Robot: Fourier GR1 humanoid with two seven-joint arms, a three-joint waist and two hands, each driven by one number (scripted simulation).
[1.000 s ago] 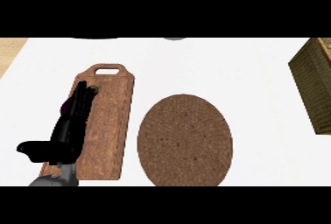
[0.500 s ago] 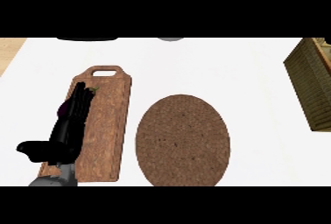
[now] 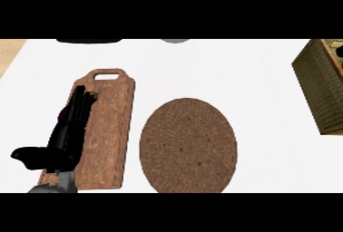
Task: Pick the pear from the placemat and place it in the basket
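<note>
Basket (image 3: 320, 90) at R edge (inside hidden); left hand (image 3: 66, 133) over cutting board (image 3: 110, 136).

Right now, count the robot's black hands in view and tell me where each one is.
2. The black left hand lies along the left side of the brown wooden cutting board, fingers straight toward its handle. The right hand is just in view at the right edge, over the basket.

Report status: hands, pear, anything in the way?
Left hand open, lying along the cutting board; right hand just in view at the right edge, over the basket. No pear visible; placemat bare. Basket at right edge, nothing between.
</note>
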